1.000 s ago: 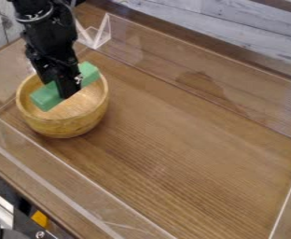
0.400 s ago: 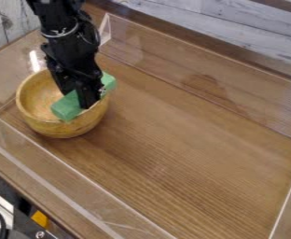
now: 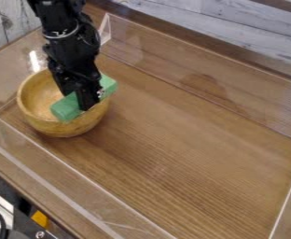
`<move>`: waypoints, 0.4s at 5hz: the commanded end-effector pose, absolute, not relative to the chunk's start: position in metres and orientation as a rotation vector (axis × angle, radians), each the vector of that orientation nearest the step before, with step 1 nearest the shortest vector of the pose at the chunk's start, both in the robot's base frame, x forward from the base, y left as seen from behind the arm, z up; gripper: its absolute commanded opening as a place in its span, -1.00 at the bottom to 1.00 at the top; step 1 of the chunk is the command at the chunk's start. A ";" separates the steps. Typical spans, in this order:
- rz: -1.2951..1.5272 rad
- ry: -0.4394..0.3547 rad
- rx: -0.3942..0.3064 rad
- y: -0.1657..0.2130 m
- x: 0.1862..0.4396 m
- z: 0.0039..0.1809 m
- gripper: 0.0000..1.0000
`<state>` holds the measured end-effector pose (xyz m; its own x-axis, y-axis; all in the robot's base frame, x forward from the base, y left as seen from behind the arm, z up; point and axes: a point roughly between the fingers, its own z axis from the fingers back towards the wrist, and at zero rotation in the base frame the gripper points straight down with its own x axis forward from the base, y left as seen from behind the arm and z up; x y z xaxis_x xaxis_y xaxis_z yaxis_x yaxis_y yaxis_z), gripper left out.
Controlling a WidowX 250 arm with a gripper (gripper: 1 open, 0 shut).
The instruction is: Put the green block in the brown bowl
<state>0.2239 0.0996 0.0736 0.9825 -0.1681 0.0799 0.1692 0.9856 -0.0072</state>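
The brown bowl sits at the left of the wooden table. Over its right rim my black gripper points straight down, shut on the green block. The block hangs tilted, its lower end over the bowl's front rim and its upper end sticking out past the rim. The fingertips are hard to tell apart against the block.
Clear acrylic walls fence the table along the front, left and back. A small clear stand is at the back left. The wooden tabletop stretches to the right of the bowl.
The gripper and block shifted right across the bowl, from its middle to its right rim, and sank slightly. Since the nearer earlier frame nothing visibly moved.
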 end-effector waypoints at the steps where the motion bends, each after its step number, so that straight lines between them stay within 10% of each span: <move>1: -0.205 -0.092 0.007 0.115 0.226 0.081 -1.00; 2: -0.212 -0.081 0.012 0.121 0.225 0.071 -1.00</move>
